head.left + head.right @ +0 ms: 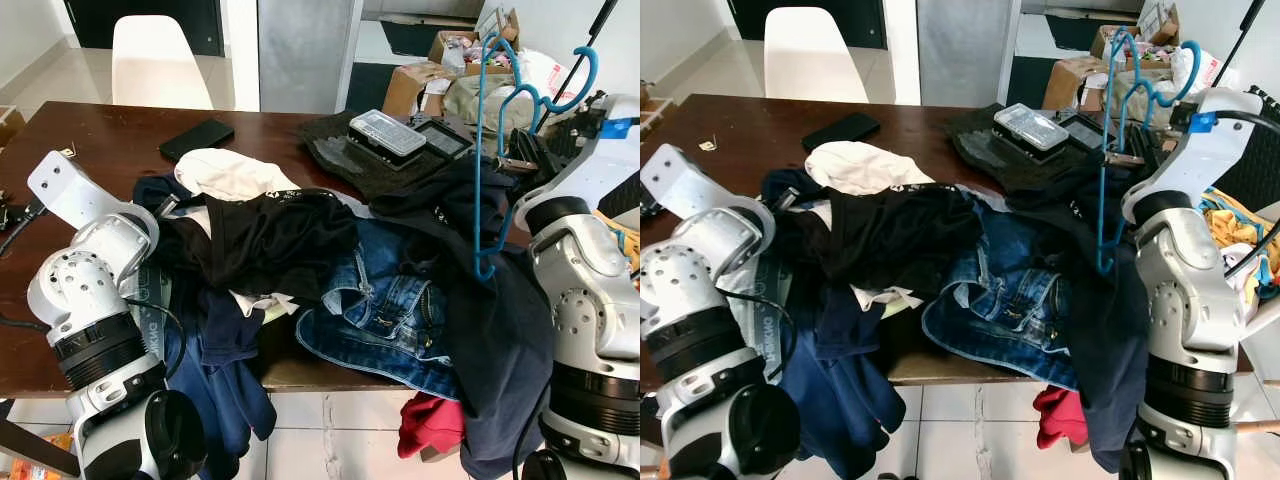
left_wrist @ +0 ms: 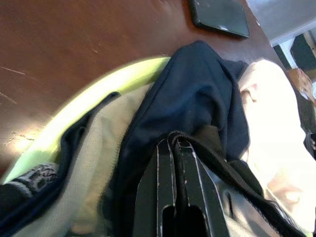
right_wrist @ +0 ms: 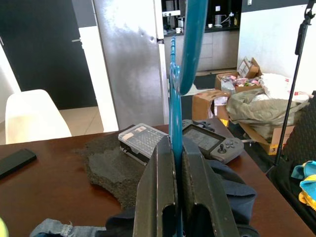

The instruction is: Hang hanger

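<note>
**Right now: blue hanger pinched in right gripper, held up over the clothes pile**

Right gripper (image 3: 174,168): fingers closed narrow on the blue hanger (image 1: 481,180), clamping its thin plastic bar between them. Hanger is raised above the right side of the table (image 1: 90,140), hook end up near the top of the head views, long bar running down toward the dark clothes below.

Left gripper (image 2: 177,168): fingers pressed together, pinching a fold of black fabric (image 2: 207,148). It sits low in the pile, over navy cloth (image 2: 192,94) and a cream garment (image 2: 271,123), with a lime-green edge (image 2: 98,94) just beside them.

Pile on the dark wooden table: black top (image 1: 270,235), white garment (image 1: 230,172), blue jeans (image 1: 385,310), navy clothing hanging over the front edge, something red (image 1: 430,420) below the table edge.

Behind the pile: black phone (image 1: 196,137) lying flat, clear plastic case (image 1: 387,131) on a dark grey mat (image 1: 335,140), handheld game console (image 3: 212,140) beside it. White chair (image 1: 155,60) at the far side. Cardboard boxes (image 3: 207,101) and bags on the floor beyond.

Writing: some lettering on grey cloth beside the left arm, too unclear to read. No brand legible elsewhere.
</note>
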Available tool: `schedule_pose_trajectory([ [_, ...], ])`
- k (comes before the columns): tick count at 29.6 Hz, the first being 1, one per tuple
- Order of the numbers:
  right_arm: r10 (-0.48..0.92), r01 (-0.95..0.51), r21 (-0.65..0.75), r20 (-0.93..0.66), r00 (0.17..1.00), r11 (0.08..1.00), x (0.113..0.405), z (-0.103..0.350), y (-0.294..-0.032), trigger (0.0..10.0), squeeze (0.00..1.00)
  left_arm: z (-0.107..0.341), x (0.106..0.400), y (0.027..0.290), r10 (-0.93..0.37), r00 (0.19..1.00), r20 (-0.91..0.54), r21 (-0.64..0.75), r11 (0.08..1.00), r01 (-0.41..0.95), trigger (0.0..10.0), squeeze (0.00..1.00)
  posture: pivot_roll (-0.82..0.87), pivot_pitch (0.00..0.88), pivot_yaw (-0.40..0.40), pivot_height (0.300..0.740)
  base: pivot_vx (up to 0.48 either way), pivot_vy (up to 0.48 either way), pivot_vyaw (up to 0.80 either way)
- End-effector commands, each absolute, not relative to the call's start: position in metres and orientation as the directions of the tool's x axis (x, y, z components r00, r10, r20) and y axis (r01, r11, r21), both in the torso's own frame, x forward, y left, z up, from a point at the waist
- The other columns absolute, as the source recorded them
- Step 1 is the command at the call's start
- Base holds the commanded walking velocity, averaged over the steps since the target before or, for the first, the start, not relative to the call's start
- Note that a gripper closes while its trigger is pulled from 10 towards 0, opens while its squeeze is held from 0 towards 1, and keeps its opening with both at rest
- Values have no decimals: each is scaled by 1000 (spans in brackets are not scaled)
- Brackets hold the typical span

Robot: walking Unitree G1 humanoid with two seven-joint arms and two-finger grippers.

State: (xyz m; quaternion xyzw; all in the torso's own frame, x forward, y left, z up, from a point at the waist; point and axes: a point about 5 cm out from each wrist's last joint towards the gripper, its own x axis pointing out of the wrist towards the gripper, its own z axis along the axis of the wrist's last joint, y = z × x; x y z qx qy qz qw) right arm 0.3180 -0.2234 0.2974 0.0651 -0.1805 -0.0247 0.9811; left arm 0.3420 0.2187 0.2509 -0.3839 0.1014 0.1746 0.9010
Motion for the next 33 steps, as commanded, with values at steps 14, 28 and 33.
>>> schedule_pose_trajectory([
  [14, -87, 43, 131, 350, 933, 990, 315, 298, -226, 10000, 0, 349, 332, 179, -126, 946, 300, -233, 952, 200, 0, 0, 97, 157, -19, 740, 0, 0, 0],
  [28, -93, 48, 133, 353, 931, 990, 315, 299, -227, 10000, 0, 414, 318, 249, 23, 868, 496, -114, 993, 39, 0, 0, 98, 155, -13, 740, 0, 0, 0],
  [33, -99, 54, 133, 355, 930, 990, 315, 299, -229, 10000, 0, 453, 294, 247, -220, 762, 609, 103, 974, 200, 0, 0, 93, 149, -14, 740, 0, 0, 0],
])
